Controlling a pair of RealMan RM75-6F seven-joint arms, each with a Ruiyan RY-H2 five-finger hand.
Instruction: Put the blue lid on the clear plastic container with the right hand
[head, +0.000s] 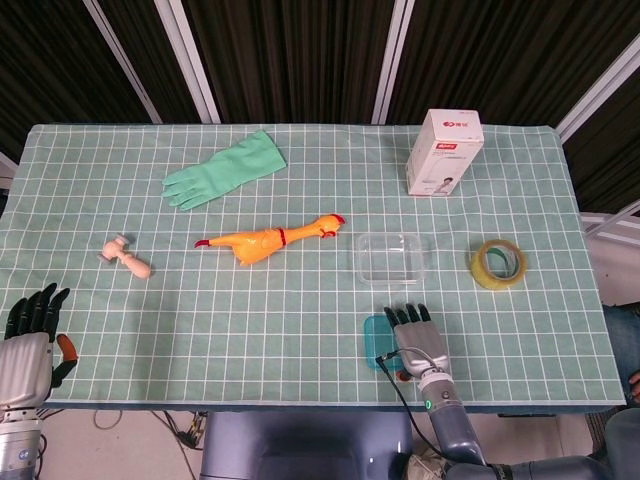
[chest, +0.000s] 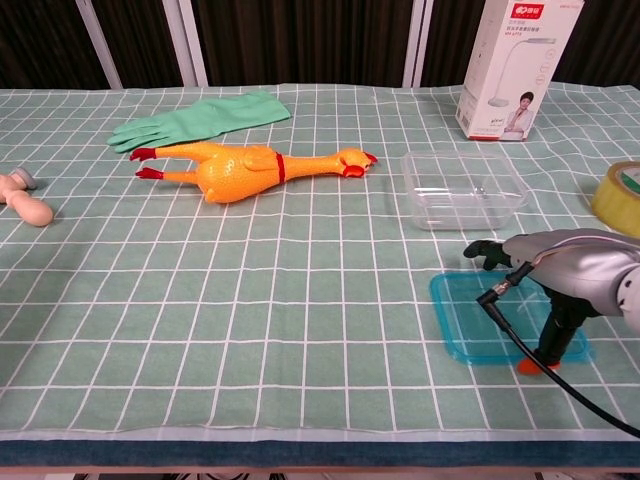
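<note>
I see my right hand (chest: 565, 275) spread flat, fingers apart, over the blue lid (chest: 480, 325) lying near the table's (head: 300, 330) front edge, thumb touching it, just before the clear plastic container (chest: 462, 188).

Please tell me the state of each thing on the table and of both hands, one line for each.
blue lid: flat on the cloth, under the right hand, not lifted.
clear plastic container: upright, open, empty.
right hand: over the lid, thumb tip down at its near edge.
left hand: off the table's near left corner, holding nothing.
tape roll: lying flat.
white box: standing upright.
</note>
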